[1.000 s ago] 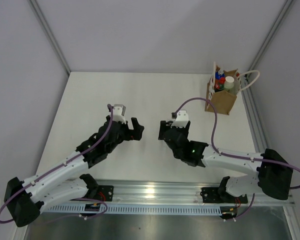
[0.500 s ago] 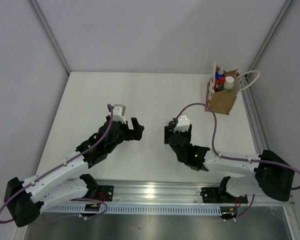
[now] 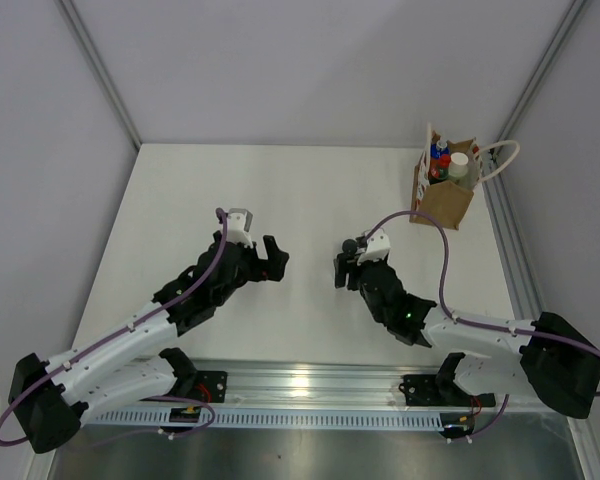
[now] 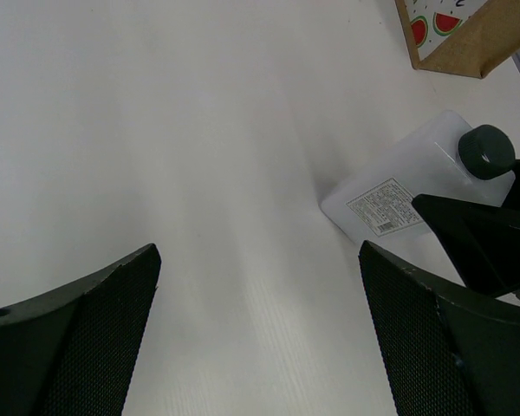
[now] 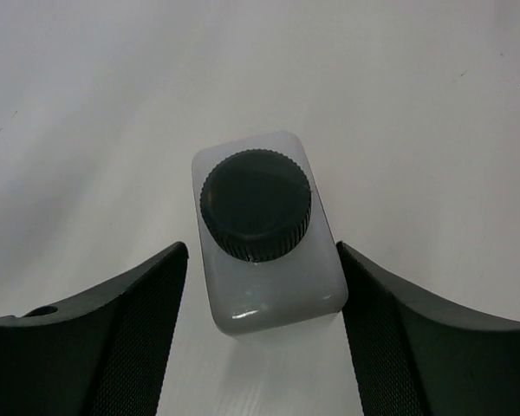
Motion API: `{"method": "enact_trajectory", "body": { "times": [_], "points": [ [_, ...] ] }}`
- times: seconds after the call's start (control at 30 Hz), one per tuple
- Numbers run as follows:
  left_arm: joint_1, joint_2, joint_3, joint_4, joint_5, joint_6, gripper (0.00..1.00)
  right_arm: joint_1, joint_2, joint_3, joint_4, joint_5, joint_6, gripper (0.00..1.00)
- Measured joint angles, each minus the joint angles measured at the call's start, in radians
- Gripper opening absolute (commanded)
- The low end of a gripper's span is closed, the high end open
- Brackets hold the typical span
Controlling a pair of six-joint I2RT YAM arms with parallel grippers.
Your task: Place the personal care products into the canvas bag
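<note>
Overhead and wrist views, read left to right. The left arm reaches diagonally over the white surface (image 3: 280, 190), and the left gripper (image 3: 274, 260) hangs above a bare patch near the middle; its jaws are spread wide with nothing between them. Just to its right lies the clear square plastic bottle (image 4: 399, 186), standing upright with its printed label facing the left gripper and its ribbed black screw cap (image 4: 486, 152) pointing up. The right gripper (image 3: 346, 270) sits at the cap end of this bottle. In the right wrist view its jaws are parted and stand one on each side of the bottle's shoulders, with a narrow gap visible only on the left side, so nothing is pinched. Well apart, at the far right corner of the surface, stands the small upright tan-brown canvas bag (image 3: 445, 200) with white cord handles. Inside it stand the orange-red bottle with a blue cap (image 3: 439, 160) and, beside it to the right, the olive-green cylindrical bottle with a whitish cap (image 3: 458, 170).
</note>
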Motion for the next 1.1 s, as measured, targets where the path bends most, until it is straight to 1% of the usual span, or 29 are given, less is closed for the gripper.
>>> {"method": "enact_trajectory", "body": {
  "times": [0.27,0.53,0.57,0.6,0.63,0.67,0.77,0.8,0.83,0.93,1.1],
  "points": [
    [0.000,0.008,0.000,0.003,0.006,0.000,0.99,-0.087,0.037,-0.001,0.096,-0.136,-0.032,0.72],
    [0.000,0.015,0.000,0.003,0.010,0.000,0.99,-0.094,0.130,-0.027,0.182,-0.184,-0.041,0.70],
    [0.000,0.016,0.000,0.003,0.011,0.000,0.99,-0.094,0.145,-0.029,0.188,-0.184,-0.043,0.67],
    [0.000,0.016,0.000,0.004,0.011,0.000,0.99,-0.094,0.156,-0.030,0.193,-0.184,-0.045,0.50],
    [0.000,0.018,0.000,0.004,0.012,0.000,0.99,-0.094,0.166,-0.031,0.198,-0.173,-0.054,0.42],
    [0.000,0.021,0.000,0.004,0.012,0.000,0.99,-0.097,0.172,-0.033,0.211,-0.175,-0.053,0.28],
    [0.000,0.025,0.000,0.004,0.012,0.000,0.99,-0.098,0.180,-0.034,0.228,-0.170,-0.054,0.15],
    [0.000,0.026,0.000,0.004,0.013,0.000,0.99,-0.098,0.180,-0.034,0.229,-0.170,-0.058,0.05],
    [0.000,0.026,0.000,0.004,0.013,0.000,0.99,-0.098,0.180,-0.034,0.229,-0.169,-0.063,0.00],
    [0.000,0.026,0.000,0.005,0.012,0.000,0.99,-0.098,0.163,-0.025,0.189,-0.158,-0.083,0.00],
    [0.000,0.047,0.000,0.037,0.011,0.008,0.99,-0.139,0.049,0.051,-0.032,-0.132,-0.156,0.00]
  ]
}}
